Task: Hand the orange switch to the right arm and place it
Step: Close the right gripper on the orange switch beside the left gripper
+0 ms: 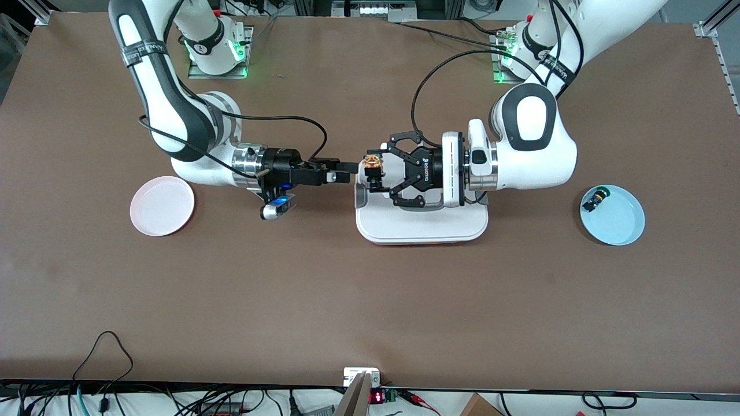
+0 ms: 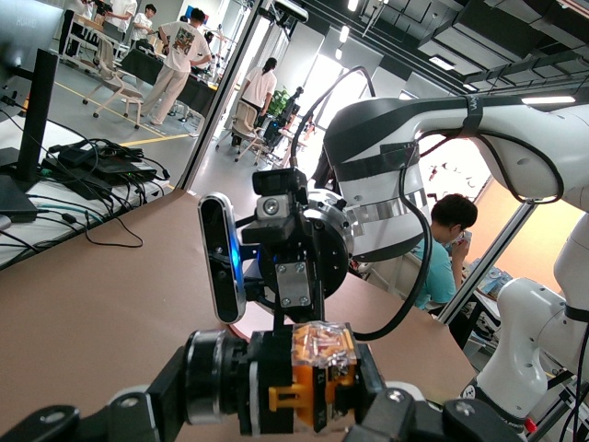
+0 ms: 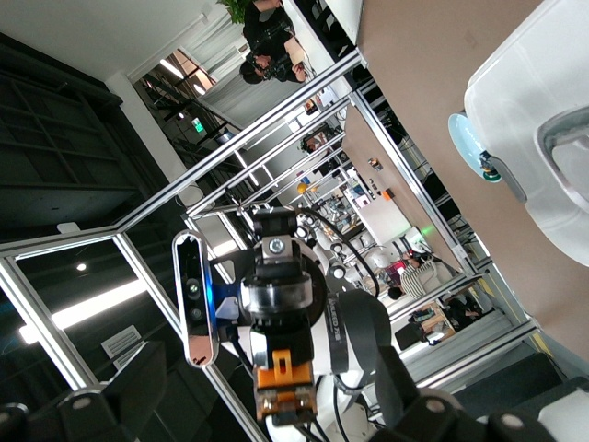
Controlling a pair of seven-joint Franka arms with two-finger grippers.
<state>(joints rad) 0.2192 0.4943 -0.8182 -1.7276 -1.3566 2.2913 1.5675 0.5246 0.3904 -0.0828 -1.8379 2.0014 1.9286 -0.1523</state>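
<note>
1. Two grippers meet in the air over the middle of the desk, and between them we see the orange switch (image 1: 373,166).
2. We see the left gripper (image 1: 377,171), the wide black one, clenched on the orange switch; it holds the switch above the edge of the white tray (image 1: 421,226) that faces the right arm's end of the desk.
3. We see the right gripper (image 1: 347,171), the slim black one, pointing at the switch, with its fingertips just beside it. Its fingers are wide open.
4. In the left wrist view the orange switch (image 2: 313,378) sits between the black fingers (image 2: 216,382) of the left gripper, and the right gripper (image 2: 293,285) faces it from close by.
5. We see a pink plate (image 1: 162,205) toward the right arm's end of the desk.
6. We see a blue plate (image 1: 621,222) toward the left arm's end, with a small black switch with a green cap (image 1: 595,200) lying in it.
</note>
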